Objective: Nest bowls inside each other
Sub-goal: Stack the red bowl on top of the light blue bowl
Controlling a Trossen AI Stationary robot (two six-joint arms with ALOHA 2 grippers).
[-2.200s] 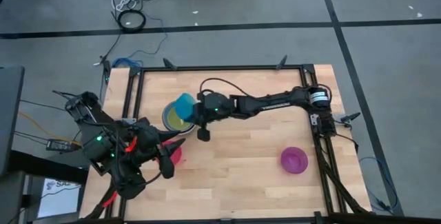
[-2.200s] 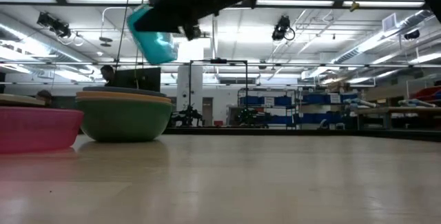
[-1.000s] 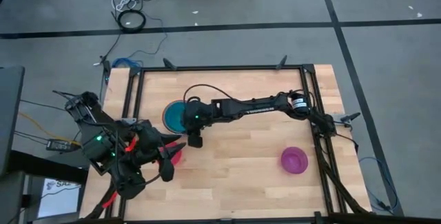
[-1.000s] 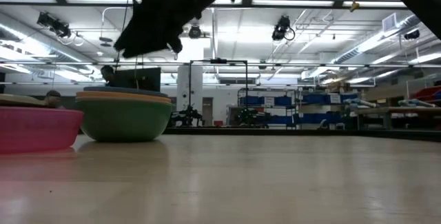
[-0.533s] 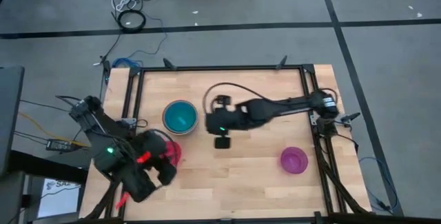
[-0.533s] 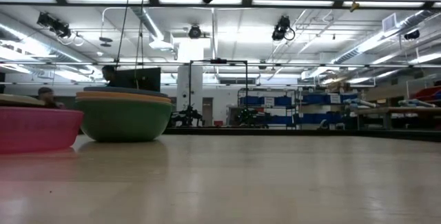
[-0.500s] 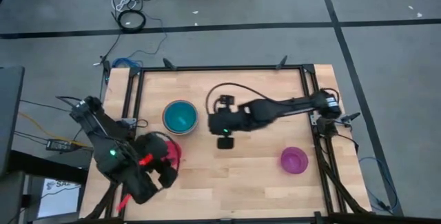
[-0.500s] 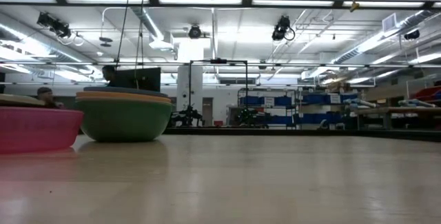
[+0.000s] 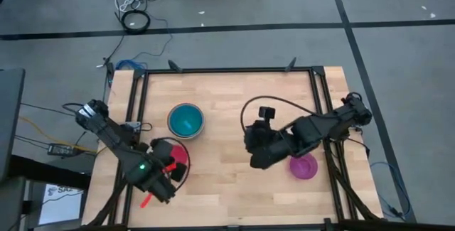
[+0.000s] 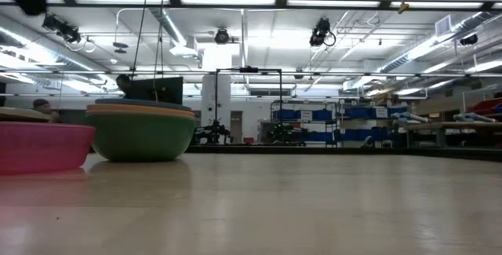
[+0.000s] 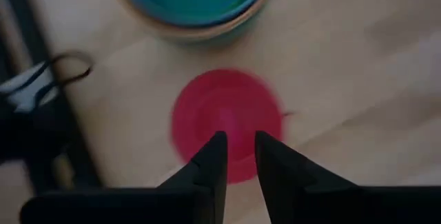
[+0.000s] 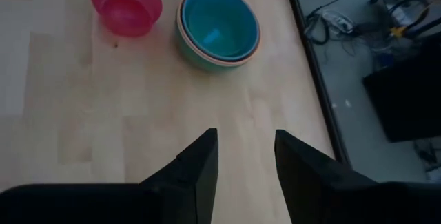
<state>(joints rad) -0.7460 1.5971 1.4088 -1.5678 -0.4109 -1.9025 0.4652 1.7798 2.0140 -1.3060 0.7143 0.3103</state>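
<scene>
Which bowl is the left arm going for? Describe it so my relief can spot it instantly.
On the wooden table, look to the left side, just nearer the front edge than the nested stack of bowls with the teal plastic bowl on top. The round red plastic bowl sits alone there, under the left hand. It is the only red one, and unstacked.

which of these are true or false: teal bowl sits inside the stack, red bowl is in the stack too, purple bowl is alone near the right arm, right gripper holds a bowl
1. The teal bowl sits nested in the stack. True.
2. The red bowl is in the stack too. False: it stands apart on the table, beneath the left gripper.
3. The purple bowl sits alone beside the right arm. True.
4. The right gripper holds a bowl. False: its fingers are open and empty.
</scene>
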